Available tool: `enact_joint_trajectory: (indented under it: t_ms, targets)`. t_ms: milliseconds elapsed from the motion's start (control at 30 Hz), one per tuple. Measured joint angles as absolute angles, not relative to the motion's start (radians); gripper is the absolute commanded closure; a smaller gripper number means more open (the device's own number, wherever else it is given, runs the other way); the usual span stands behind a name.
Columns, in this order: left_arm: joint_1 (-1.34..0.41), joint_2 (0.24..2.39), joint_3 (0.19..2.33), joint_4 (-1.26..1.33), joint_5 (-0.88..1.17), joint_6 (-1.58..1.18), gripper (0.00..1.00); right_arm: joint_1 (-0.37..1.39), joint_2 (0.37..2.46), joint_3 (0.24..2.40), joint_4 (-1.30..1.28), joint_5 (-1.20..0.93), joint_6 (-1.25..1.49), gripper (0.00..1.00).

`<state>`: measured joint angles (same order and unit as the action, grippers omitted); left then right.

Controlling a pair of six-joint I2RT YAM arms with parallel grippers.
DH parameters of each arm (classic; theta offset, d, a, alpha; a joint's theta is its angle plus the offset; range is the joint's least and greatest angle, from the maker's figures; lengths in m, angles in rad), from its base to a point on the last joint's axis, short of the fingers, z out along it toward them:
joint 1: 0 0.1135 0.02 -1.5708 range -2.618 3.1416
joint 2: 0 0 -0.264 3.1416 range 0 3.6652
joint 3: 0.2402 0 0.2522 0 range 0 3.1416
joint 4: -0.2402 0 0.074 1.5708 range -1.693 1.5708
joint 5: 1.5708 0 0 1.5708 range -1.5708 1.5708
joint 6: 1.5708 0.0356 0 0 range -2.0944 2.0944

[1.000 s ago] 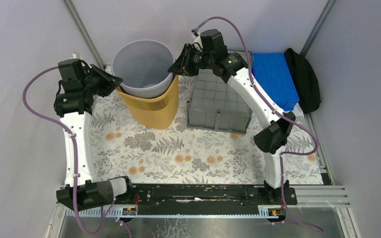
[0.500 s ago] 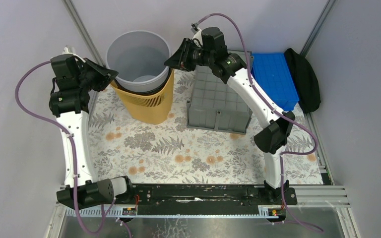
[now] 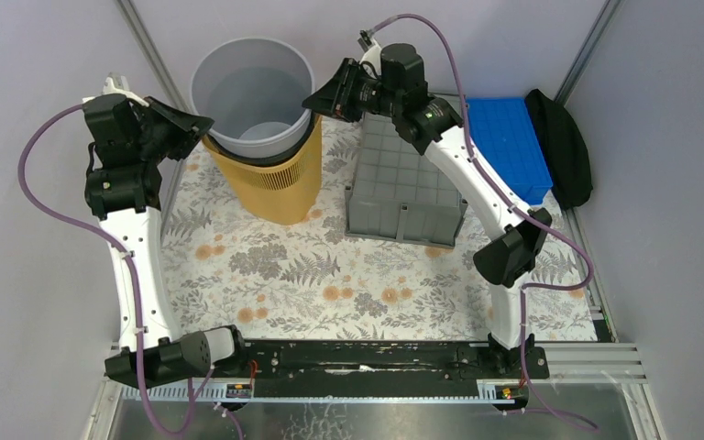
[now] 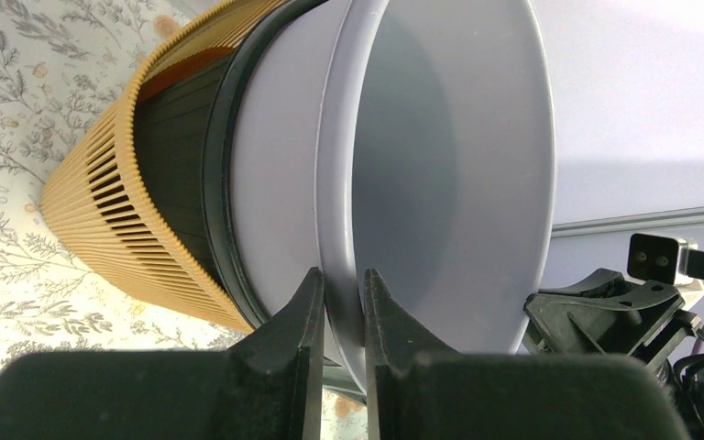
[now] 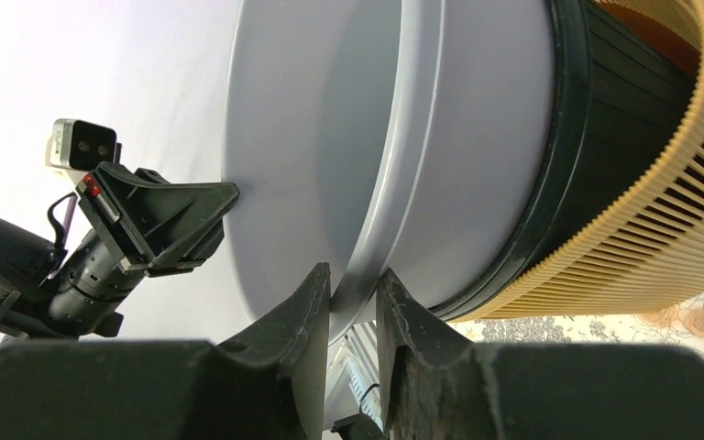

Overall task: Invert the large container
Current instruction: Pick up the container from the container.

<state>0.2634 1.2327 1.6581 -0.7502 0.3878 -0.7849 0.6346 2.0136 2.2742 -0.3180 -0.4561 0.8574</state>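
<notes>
Two grippers clamp the bucket rim; the crate stands apart.
The left gripper (image 4: 341, 280) is closed on the left rim of the grey bucket (image 3: 252, 92), one finger inside and one outside, and the right gripper (image 5: 355, 280) pinches the opposite rim likewise. The bucket is nested in a black ring (image 4: 218, 165) inside a yellow slatted basket (image 3: 270, 188). The dark-grey crate (image 3: 403, 188) rests on the floral cloth (image 3: 330, 275) just right of the basket, gridded face up, under the right arm, near a blue tray (image 3: 511, 147).

I count on the tabletop (image 3: 330, 284): 1 large container (image 3: 394, 192) | 1 light-grey bucket (image 3: 247, 87) | 1 black liner bin (image 4: 183, 174) | 1 yellow slatted basket (image 3: 270, 188) | 1 blue tray (image 3: 513, 151) | 1 black bundle (image 3: 564, 151), far right corner
</notes>
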Motion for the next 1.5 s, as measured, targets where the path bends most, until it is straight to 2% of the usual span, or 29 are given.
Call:
enact_joint_trajectory:
  t_ms: [600, 1167, 1500]
  targets:
    - [0.271, 1.221, 1.674, -0.611, 0.404, -0.864, 1.0, 0.625, 2.0, 2.291, -0.196, -0.483, 0.876, 1.0]
    - [0.276, 1.184, 1.694, -0.2, 0.502, -0.969, 1.0, 0.62, 1.871, 2.297, -0.084, -0.557, 0.82, 1.0]
    - [0.276, 1.204, 1.694, 0.036, 0.623, -1.131, 1.0, 0.623, 1.752, 2.297, -0.069, -0.61, 0.755, 1.0]
